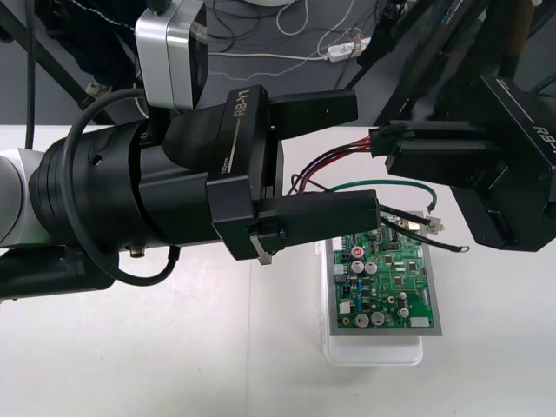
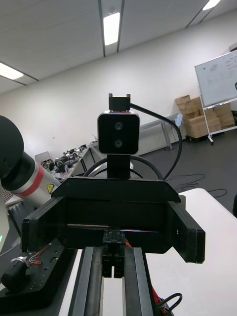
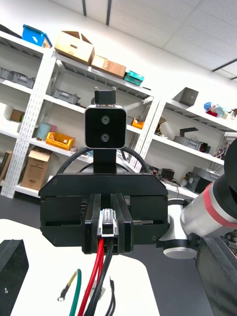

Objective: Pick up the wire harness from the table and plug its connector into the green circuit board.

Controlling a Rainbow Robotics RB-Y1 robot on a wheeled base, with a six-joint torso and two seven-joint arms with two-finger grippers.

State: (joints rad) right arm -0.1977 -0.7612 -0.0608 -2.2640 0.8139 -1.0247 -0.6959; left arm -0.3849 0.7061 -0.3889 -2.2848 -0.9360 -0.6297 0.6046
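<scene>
The wire harness [image 1: 335, 158] is held off the table [image 1: 174, 356], above the far edge of the green circuit board [image 1: 387, 282]. Its plug [image 3: 109, 223] is pinched between the pressed-together fingers of the right gripper [image 1: 382, 143], and the red, black and green wires hang toward the board's far edge. The left gripper [image 1: 365, 157] is held facing the plug, fingers spread wide. The pick-up is judged done, and the plug is not yet in the board. A mid-air regrip or handover seems in hand. After that, the plug must be lined up with the board's socket and lowered.
</scene>
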